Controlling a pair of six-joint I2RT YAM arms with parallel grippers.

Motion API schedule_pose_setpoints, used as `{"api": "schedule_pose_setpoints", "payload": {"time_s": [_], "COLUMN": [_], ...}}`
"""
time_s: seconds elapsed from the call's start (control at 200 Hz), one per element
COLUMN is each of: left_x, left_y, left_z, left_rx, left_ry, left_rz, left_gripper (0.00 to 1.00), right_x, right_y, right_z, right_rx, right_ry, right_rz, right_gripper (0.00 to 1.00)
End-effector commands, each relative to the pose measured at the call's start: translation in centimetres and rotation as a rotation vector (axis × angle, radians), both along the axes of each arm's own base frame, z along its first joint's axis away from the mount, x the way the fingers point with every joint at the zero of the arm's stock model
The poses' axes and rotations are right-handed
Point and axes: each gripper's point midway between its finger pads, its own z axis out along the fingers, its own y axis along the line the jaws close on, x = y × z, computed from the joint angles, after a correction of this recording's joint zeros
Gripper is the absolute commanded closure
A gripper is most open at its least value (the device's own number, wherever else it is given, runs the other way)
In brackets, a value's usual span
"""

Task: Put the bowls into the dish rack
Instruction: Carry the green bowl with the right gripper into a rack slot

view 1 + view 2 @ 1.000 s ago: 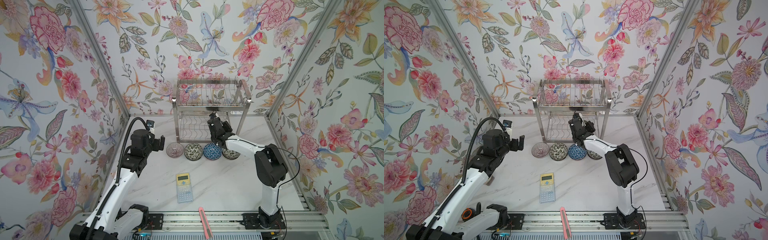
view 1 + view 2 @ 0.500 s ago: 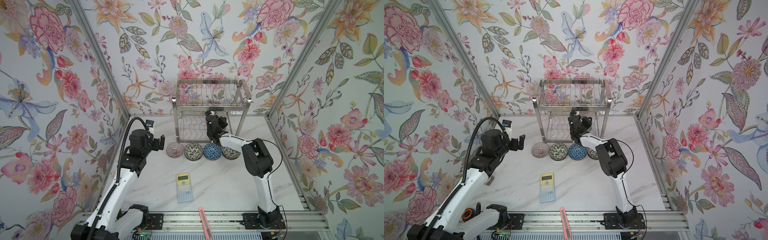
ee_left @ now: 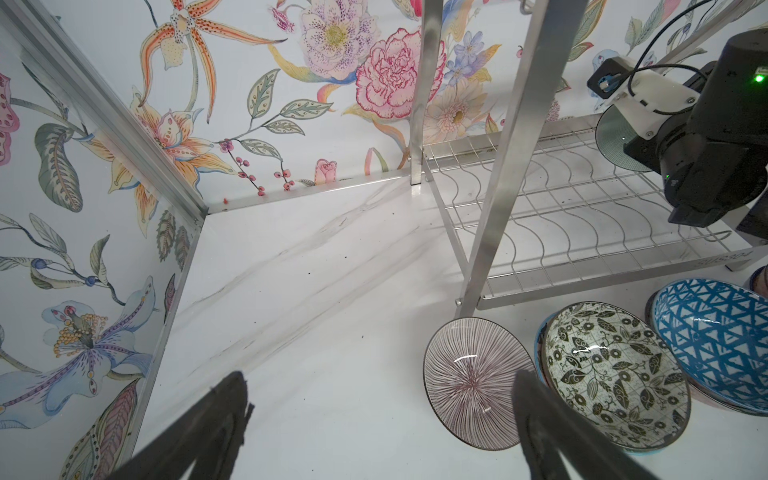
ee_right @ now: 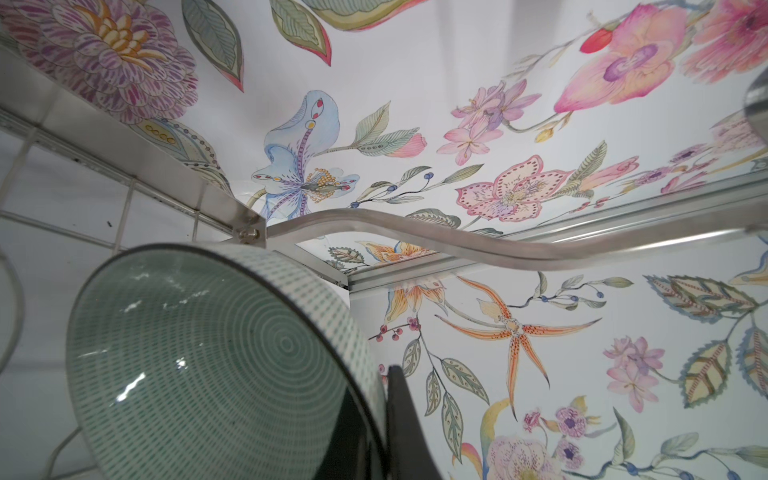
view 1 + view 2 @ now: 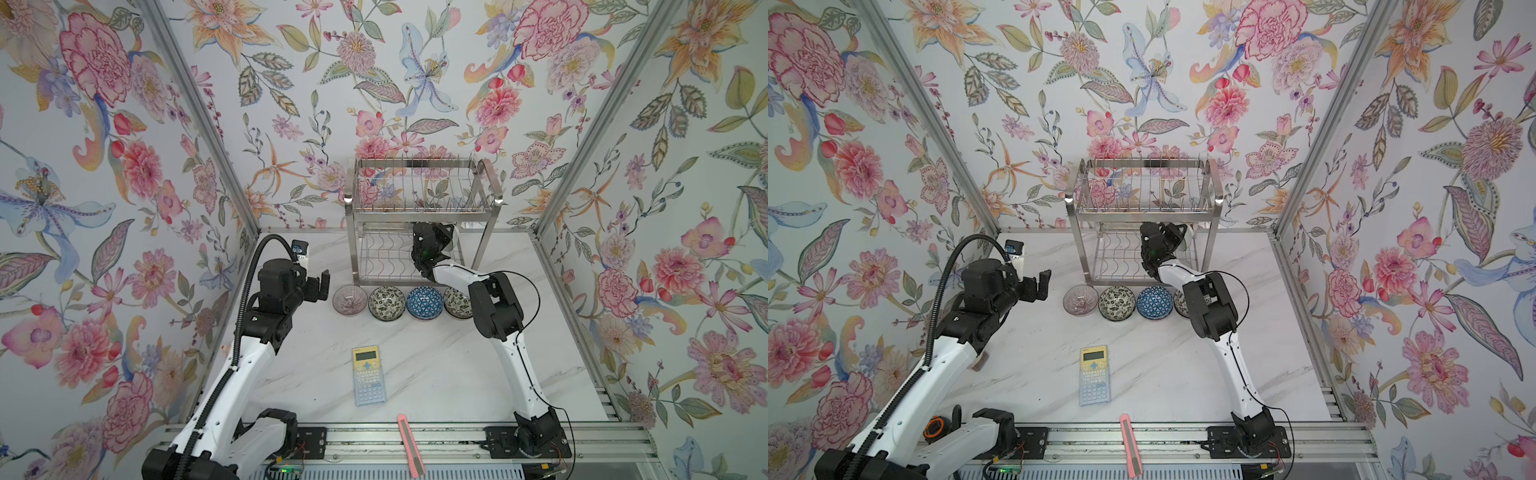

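Note:
The steel dish rack [image 5: 419, 216] [image 5: 1142, 210] stands at the back wall. My right gripper [image 5: 444, 240] [image 4: 382, 386] is shut on the rim of a pale green bowl [image 4: 216, 365] [image 3: 611, 137], held on edge inside the lower tier. On the table in front of the rack sit a pinkish bowl [image 5: 350, 300] [image 3: 469, 382], a black-white floral bowl [image 5: 387, 304] [image 3: 615, 374], a blue triangle bowl [image 5: 424, 302] and a leaf bowl [image 5: 457, 302], which is half hidden by the right arm. Just left of the pinkish bowl, above the table, my left gripper [image 5: 320, 286] [image 3: 380, 399] is open and empty.
A yellow and blue calculator [image 5: 368, 375] lies mid-table. A pink utility knife [image 5: 409, 442] rests on the front rail. Flowered walls close in on the left, the back and the right. The rack's front legs [image 3: 494, 199] stand close behind the bowls.
The right arm's elbow has swung left and toward the rack, while its gripper stays at the lower tier with the green bowl. The left arm has hardly moved.

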Motion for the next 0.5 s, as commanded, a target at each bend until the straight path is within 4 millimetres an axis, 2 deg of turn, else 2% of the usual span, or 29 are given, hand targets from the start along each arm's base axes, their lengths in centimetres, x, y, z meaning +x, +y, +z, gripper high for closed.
{"api": "schedule_pose_setpoints", "payload": {"time_s": [0.0, 0.31, 0.495], "left_x": [-0.1, -0.1, -0.1], "left_y": [0.2, 0.2, 0.1], "left_z": [-0.1, -0.2, -0.3], "left_rx": [-0.006, -0.002, -0.002], "left_ry": [-0.008, -0.004, 0.0], "left_rz": [-0.006, -0.007, -0.008], "left_gripper": [0.01, 0.01, 0.01], "right_x": [0.7, 2.8, 3.6], "right_y": [-0.8, -1.3, -1.0], "right_z": [2.7, 0.9, 0.0], "right_rx": [0.028, 0.015, 0.014], "right_ry": [-0.089, -0.084, -0.074], "right_rz": [-0.051, -0.075, -0.067], "right_gripper": [1.0, 1.0, 1.0]}}
